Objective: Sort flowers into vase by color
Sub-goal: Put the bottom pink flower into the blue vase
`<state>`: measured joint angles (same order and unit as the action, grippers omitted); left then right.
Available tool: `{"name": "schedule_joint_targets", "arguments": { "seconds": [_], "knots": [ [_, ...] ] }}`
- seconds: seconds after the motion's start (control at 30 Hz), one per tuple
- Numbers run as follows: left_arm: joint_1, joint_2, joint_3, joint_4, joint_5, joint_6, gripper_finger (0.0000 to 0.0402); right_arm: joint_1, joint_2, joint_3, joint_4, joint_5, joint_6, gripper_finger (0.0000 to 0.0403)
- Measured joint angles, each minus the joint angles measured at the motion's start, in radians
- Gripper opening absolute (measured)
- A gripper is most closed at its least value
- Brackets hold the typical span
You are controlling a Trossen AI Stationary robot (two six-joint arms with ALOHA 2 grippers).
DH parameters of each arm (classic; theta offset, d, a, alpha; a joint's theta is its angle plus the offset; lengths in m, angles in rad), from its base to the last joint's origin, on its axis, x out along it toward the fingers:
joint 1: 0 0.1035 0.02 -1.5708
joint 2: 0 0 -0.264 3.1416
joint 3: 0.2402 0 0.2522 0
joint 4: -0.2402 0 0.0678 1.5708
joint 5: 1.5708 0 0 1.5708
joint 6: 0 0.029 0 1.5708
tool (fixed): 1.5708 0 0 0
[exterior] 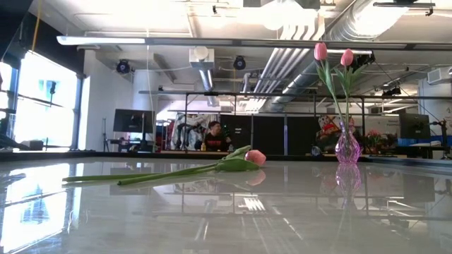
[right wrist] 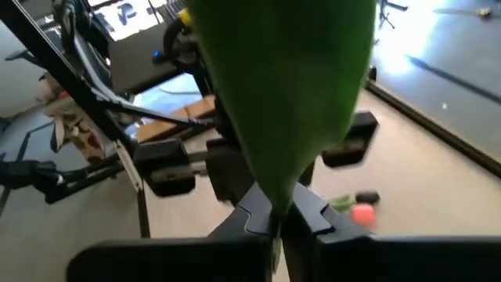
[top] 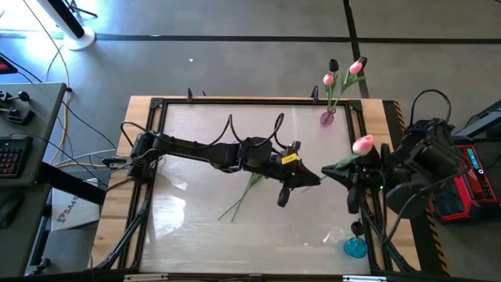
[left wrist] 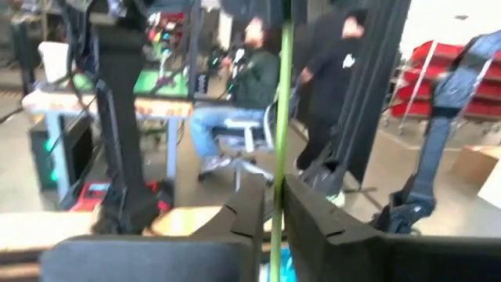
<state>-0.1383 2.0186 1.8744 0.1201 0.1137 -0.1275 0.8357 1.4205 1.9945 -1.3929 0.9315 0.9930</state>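
Observation:
A pink tulip [top: 362,144] with a green stem and leaf is held in the air between both grippers near the table's right side. My left gripper [top: 311,178] reaches from the left and is shut on its stem [left wrist: 280,117]. My right gripper [top: 330,173] faces it and is shut at the leaf [right wrist: 290,102]. A second pink tulip [exterior: 254,156] lies flat on the table, its stem [top: 244,196] showing under the left arm. A pink glass vase [top: 327,117] at the far right holds pink tulips [exterior: 320,51] and a dark one [top: 333,64]. A blue vase [top: 355,248] stands near right. My left gripper pinches the thin green stem [left wrist: 277,205] between its two fingers [left wrist: 313,223], which lie across the stem. The tulip is lifted clear of the table. My right gripper pinches the narrow base of the broad green leaf [right wrist: 275,205] between its fingers [right wrist: 313,215]; the leaf spreads out beyond them and hides the stem.
The table is glossy white inside a black frame [top: 235,103] on a wooden top. The two grippers almost meet above the right half. People sit and stand in the room beyond the table [left wrist: 258,70]. A red cart [top: 470,176] stands to the right.

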Motion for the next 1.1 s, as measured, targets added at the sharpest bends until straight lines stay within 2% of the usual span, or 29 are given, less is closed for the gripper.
{"name": "schedule_joint_targets", "arguments": {
  "seconds": [0.2,0.3,0.53,0.7,0.83,0.97,1.1],
  "knots": [
    [0.000,0.000,0.000,-0.092,-0.084,-0.003,0.0093,0.047,-0.025,0.000,-0.185,-0.033,0.191,0.0000],
    [0.001,0.000,0.000,-0.149,-0.109,-0.021,0.0109,0.068,-0.048,0.000,-0.161,-0.108,0.165,0.0000],
    [0.002,0.000,0.000,-0.221,-0.138,-0.054,0.0118,0.135,-0.082,0.000,-0.177,-0.230,0.181,0.0000],
    [0.001,0.000,0.000,-0.237,-0.138,-0.054,0.0118,0.176,-0.095,0.000,-0.178,-0.380,0.151,0.0000],
    [0.000,0.000,0.000,-0.243,-0.138,-0.054,0.0118,0.214,-0.096,0.000,-0.178,-0.454,0.146,0.0000],
    [0.000,0.000,0.000,-0.245,-0.138,-0.054,0.0118,0.261,-0.091,0.000,-0.178,-0.459,0.154,0.0000],
    [0.000,0.000,0.000,-0.242,-0.159,-0.054,0.0118,0.317,-0.077,0.000,-0.178,-0.411,0.154,0.0000]
  ]
}}
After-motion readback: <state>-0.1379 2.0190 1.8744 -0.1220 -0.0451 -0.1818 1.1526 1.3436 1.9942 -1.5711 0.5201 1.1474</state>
